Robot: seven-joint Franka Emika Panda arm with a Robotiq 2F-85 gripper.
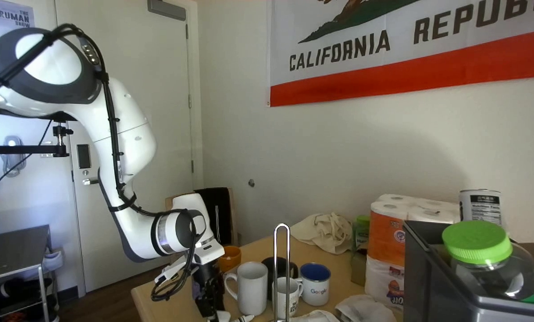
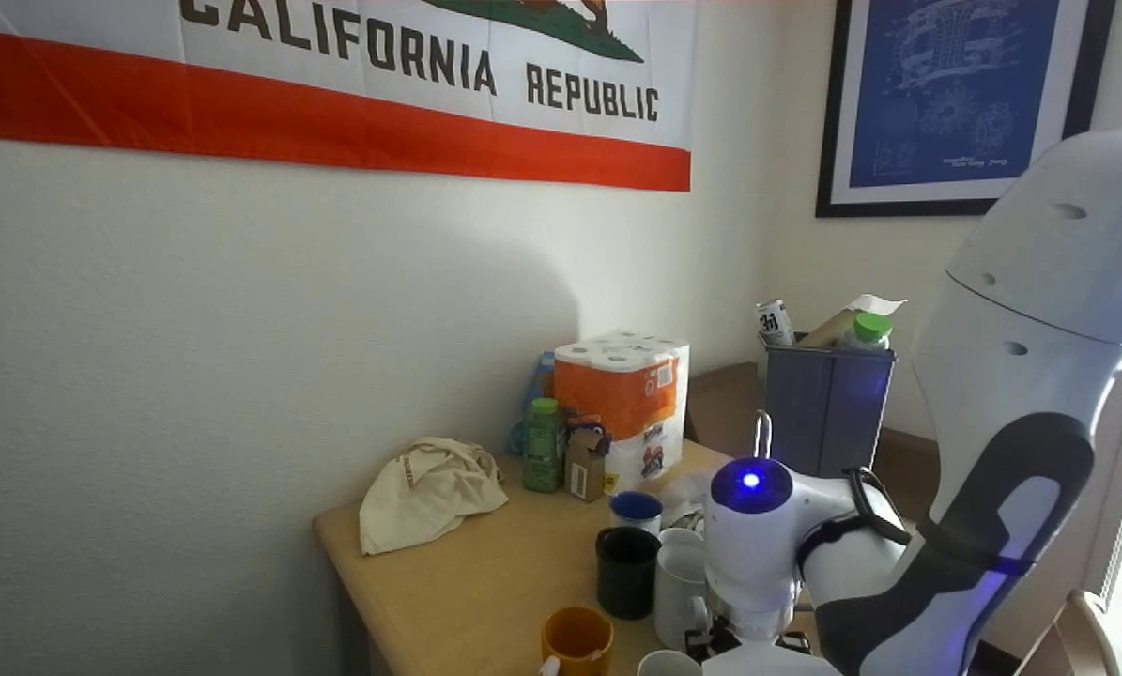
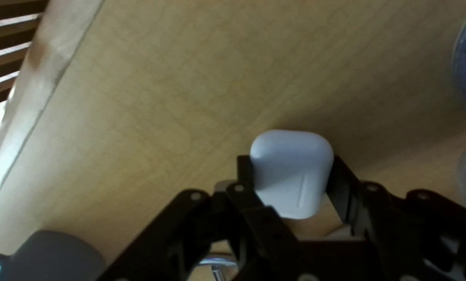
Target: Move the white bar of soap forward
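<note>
The white bar of soap [image 3: 291,175] is a small, low block with rounded edges, in the middle of the wrist view. My gripper [image 3: 290,169] has a black finger against each side of it and is shut on it. I cannot tell whether the soap rests on the table or is slightly raised. In an exterior view the gripper [image 1: 209,308] points down at the table's near edge, with a white patch at its fingertips that may be the soap, cut by the frame edge. In the exterior view from the opposite direction the soap is out of view below the frame.
A tall white mug [image 1: 252,286], a black mug [image 2: 627,573], an orange mug [image 2: 576,640] and a white-and-blue mug [image 1: 315,286] stand close to the gripper. A chrome stand [image 1: 275,255] rises in front. A paper-roll pack [image 1: 385,241] and a cloth [image 2: 429,498] are farther back.
</note>
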